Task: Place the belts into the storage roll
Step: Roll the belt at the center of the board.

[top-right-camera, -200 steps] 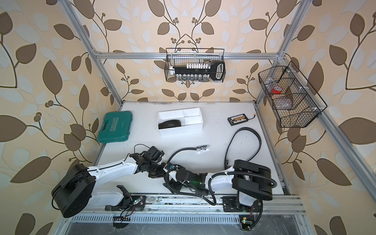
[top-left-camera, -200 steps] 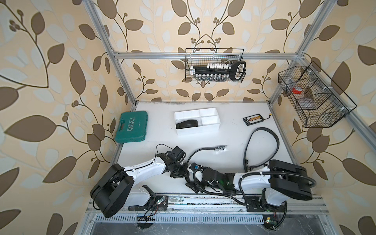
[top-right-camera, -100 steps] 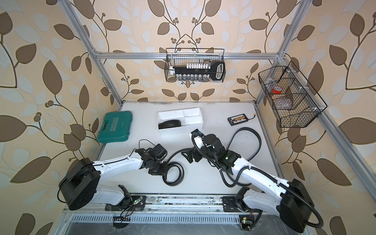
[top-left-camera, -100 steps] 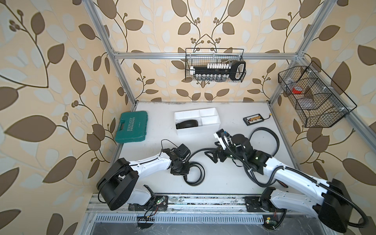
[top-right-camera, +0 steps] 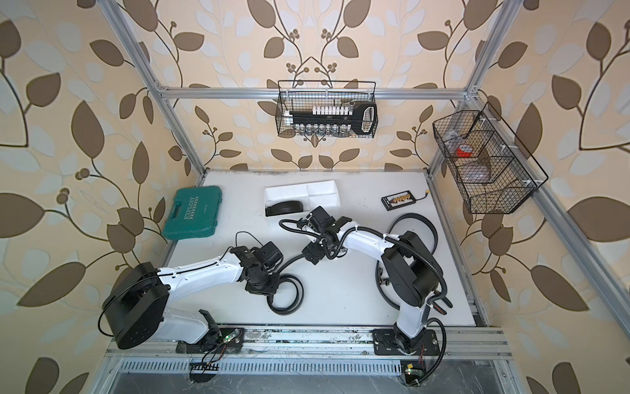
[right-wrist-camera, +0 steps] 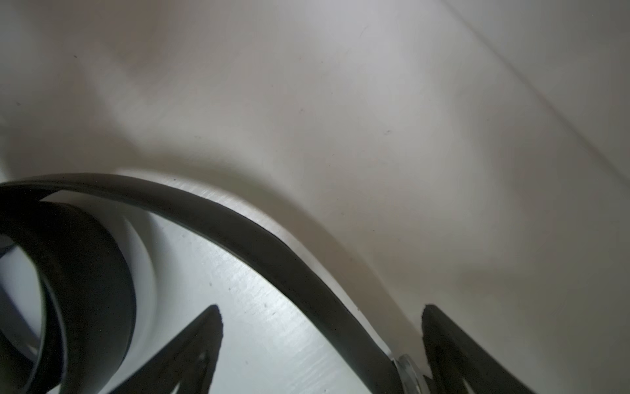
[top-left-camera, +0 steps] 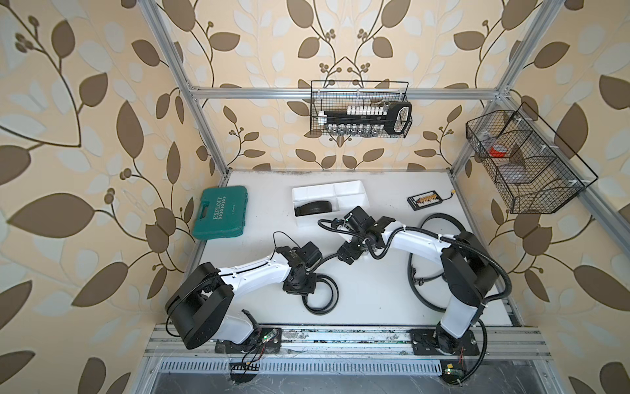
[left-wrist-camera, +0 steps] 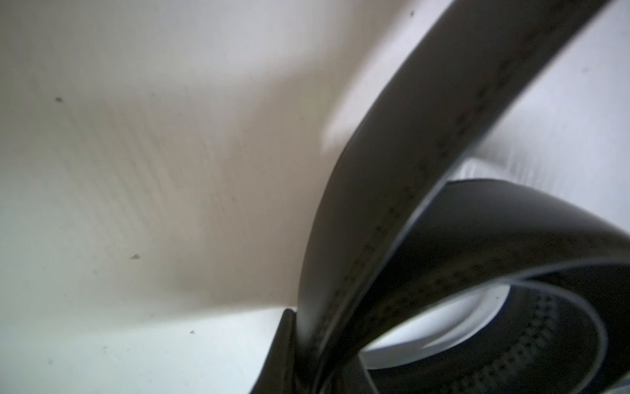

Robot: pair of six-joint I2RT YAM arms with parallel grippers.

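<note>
Left gripper [top-left-camera: 299, 289]: low over the white tabletop [top-left-camera: 368, 300], toward the front edge. My pads are clamped on the long black strap belt [left-wrist-camera: 392, 177]. In the left wrist view one dark finger [left-wrist-camera: 278, 354] presses flat against the strap's side. The opposite finger is hidden behind the strap. From that pinch the belt curls into a loose double loop standing on edge on the table, just beside the gripper.

The same belt leaves the loop and crosses the table to my right gripper [top-left-camera: 345, 256] at mid-table. My right fingers [right-wrist-camera: 191, 351] stand wide apart and straddle the strap. It passes between them, closer to one finger, with its small silver metal buckle [right-wrist-camera: 407, 371] just beside that finger. I cannot tell whether buckle and finger touch.

The white shallow divided plastic tray [top-left-camera: 344, 192] sits at the far side of the table, beyond my right gripper and apart from both grippers. A coiled black belt [top-left-camera: 313, 207] lies inside it, in the near-side compartment at the end toward the green plastic tool case [top-left-camera: 220, 213].

A third black belt [top-left-camera: 439, 215] lies in a wide loose loop on the right side of the table. It is partly under my right arm and well apart from both sets of fingers.
</note>
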